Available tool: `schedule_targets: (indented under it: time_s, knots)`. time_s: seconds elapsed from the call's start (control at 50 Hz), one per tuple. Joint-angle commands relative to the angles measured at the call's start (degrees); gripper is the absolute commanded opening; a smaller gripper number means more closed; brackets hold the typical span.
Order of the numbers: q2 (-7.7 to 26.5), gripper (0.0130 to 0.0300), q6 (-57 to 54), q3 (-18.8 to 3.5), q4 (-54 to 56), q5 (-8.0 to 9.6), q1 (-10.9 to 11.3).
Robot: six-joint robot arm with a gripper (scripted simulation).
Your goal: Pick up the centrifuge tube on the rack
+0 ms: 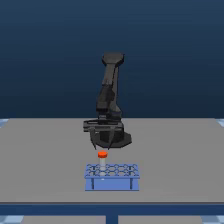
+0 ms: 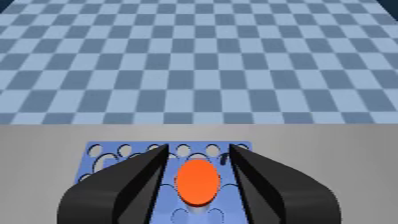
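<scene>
The light-blue rack [image 1: 111, 176] stands on the grey table near the front edge. The centrifuge tube [image 1: 102, 155] rises from a hole on the rack's side at the exterior view's left, its orange-red cap well above the rack top. My gripper [image 1: 103, 148] hangs just over the cap, pointing down. In the wrist view the orange cap of the tube [image 2: 197, 181] lies between my two dark fingers [image 2: 133, 180], with a narrow gap on each side. My gripper [image 2: 199, 150] is open. The rack [image 2: 107, 160] shows behind the fingers; the tube's body is hidden under its cap.
The grey table [image 1: 45, 160] spreads around the rack in the exterior view. The arm's black base [image 1: 107, 135] stands right behind the rack. A blue checkered floor [image 2: 195, 60] lies beyond the table's edge in the wrist view.
</scene>
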Motion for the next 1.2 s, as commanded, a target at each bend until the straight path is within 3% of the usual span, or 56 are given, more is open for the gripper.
schedule_targets:
  time_s: [0.02,0.6,1.2]
  knots:
    - [0.04,0.0300,-1.09,0.11,1.06,-0.07,0.00]
    - [0.92,0.0300,-13.23,1.39,13.07,-1.39,0.12]
    - [4.39,0.0300,-31.14,3.50,30.57,-5.46,0.12]
